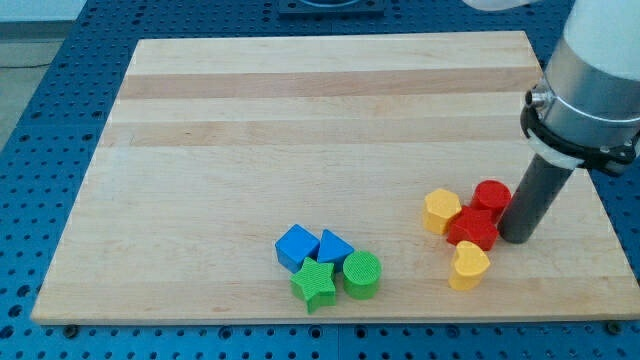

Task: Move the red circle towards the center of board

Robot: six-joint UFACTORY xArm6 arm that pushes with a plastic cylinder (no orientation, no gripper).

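No hand on this rig, only my tip (518, 238), set just right of the red circle (491, 197) near the bench's (300, 130) right edge; best pushed leftward and upward, clearing the red block (472, 229) and yellow blocks (441, 211) crowding it; no readable writing or labels anywhere
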